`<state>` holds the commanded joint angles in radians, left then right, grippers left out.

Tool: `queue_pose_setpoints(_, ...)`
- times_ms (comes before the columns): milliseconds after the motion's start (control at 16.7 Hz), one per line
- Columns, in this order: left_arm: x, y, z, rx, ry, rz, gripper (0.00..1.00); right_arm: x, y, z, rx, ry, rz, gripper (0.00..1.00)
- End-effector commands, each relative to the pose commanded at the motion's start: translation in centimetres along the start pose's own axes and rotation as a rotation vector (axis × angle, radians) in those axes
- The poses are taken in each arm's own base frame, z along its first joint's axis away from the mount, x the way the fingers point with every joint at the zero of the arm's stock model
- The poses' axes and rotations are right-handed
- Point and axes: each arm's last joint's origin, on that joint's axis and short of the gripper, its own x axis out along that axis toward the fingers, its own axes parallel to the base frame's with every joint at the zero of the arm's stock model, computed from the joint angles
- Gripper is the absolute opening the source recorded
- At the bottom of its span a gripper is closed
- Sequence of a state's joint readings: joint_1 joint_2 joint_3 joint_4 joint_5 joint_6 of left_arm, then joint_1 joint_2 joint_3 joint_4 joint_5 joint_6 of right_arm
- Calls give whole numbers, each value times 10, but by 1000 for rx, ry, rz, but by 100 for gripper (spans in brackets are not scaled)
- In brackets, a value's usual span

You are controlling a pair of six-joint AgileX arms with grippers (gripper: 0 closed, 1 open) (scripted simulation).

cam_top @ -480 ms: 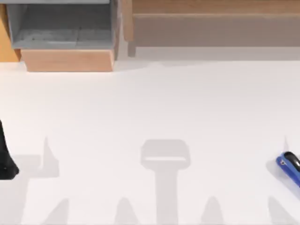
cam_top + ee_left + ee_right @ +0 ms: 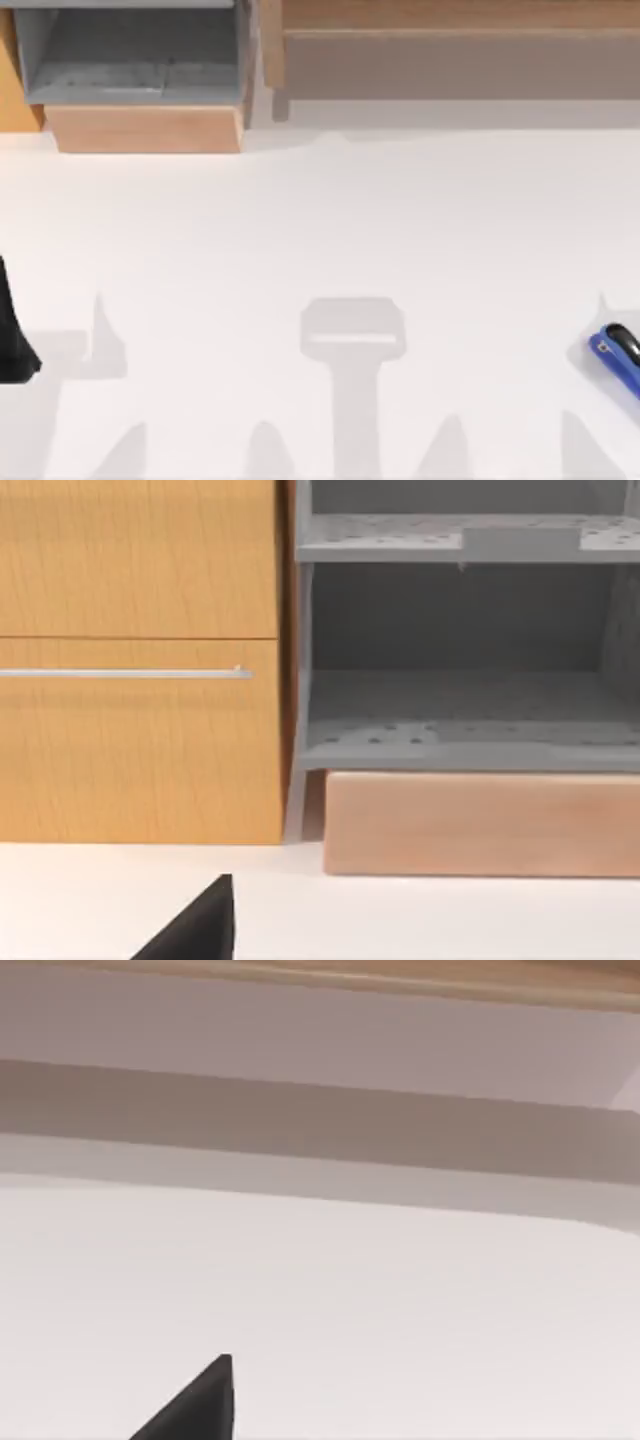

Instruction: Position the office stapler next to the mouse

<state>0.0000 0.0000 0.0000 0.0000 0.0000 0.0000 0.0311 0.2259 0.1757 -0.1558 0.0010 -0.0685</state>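
Wide bare stretch of smooth white tabletop (image 2: 330, 220) across the middle and near side, open to passage from either flank. Blocked along the far edge by a grey open-fronted shelf unit (image 2: 130, 55) on a pale wooden plinth (image 2: 145, 128) at the left, flanked by an orange wooden cabinet (image 2: 140, 660), and by a long low wooden bench-like structure (image 2: 460, 45) toward the right. Small obstacles only at the margins: bright-blue elongated office stapler with black upper arm (image 2: 618, 358) lying at the right edge, black left arm (image 2: 12, 335) at the left edge
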Motion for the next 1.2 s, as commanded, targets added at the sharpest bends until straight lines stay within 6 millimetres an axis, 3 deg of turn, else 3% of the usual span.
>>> queue_pose_setpoints(180,0,0,0,0,0,0,100,15,3,19,-65,240,52,100)
queue_pose_setpoints(360,0,0,0,0,0,0,100,46,9,28,-138,550,130,100)
queue_pose_setpoints(720,0,0,0,0,0,0,100,118,27,21,-275,1089,304,100)
queue_pose_setpoints(960,0,0,0,0,0,0,100,149,37,15,-345,1267,375,100)
queue_pose_setpoints(1200,0,0,0,0,0,0,100,159,41,13,-369,1318,396,100)
